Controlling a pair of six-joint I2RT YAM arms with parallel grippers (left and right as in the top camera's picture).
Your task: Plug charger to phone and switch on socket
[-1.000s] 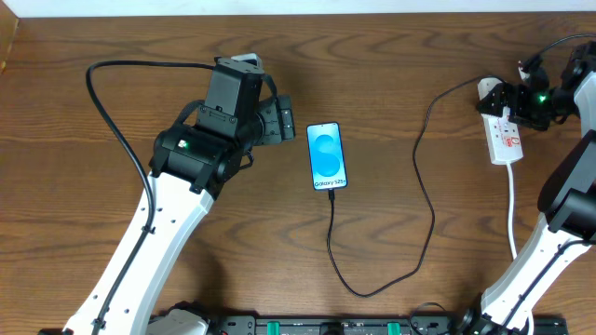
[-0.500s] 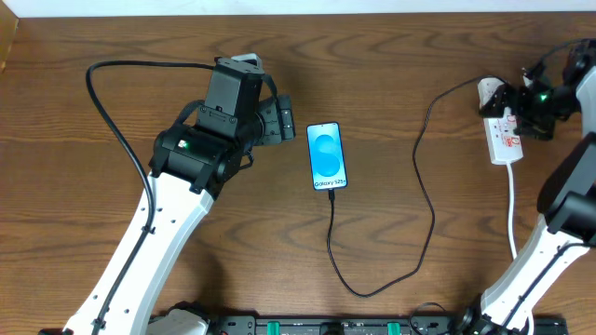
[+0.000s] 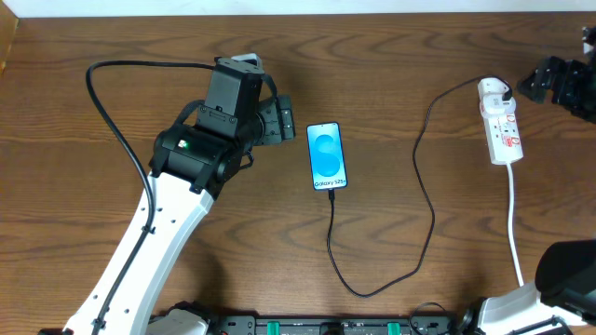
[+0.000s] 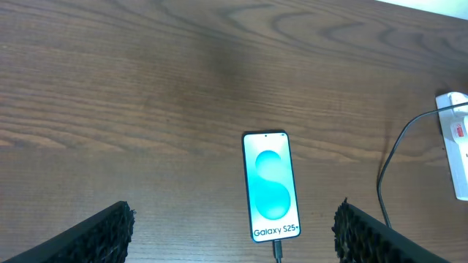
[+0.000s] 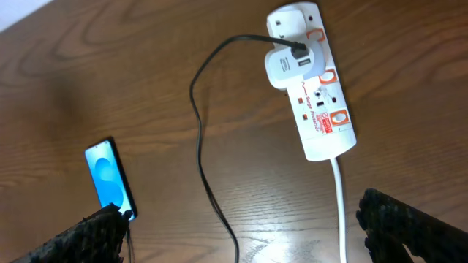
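Your L gripper [image 3: 287,121] sits just left of the phone [image 3: 328,155], fingers spread wide, holding nothing. R gripper [image 3: 545,82], upper right by the socket [image 3: 501,126], same. Charger [image 3: 424,186] meets phone's bottom.

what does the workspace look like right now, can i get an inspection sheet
surface: brown wooden table, grain visible
job's things: phone flat, screen lit; charger meets its bottom edge, other end in the white adapter on the socket; switch state too small to tell
clutter: nothing seen
grippers: left gripper open, beside the phone, apart from it; right gripper open, off the socket
cables: charger loops loosely on the table; white lead runs from the socket to the near edge; thick black cable arcs by the left arm
surroundings: black rail at the near edge; pale strip beyond the far edge
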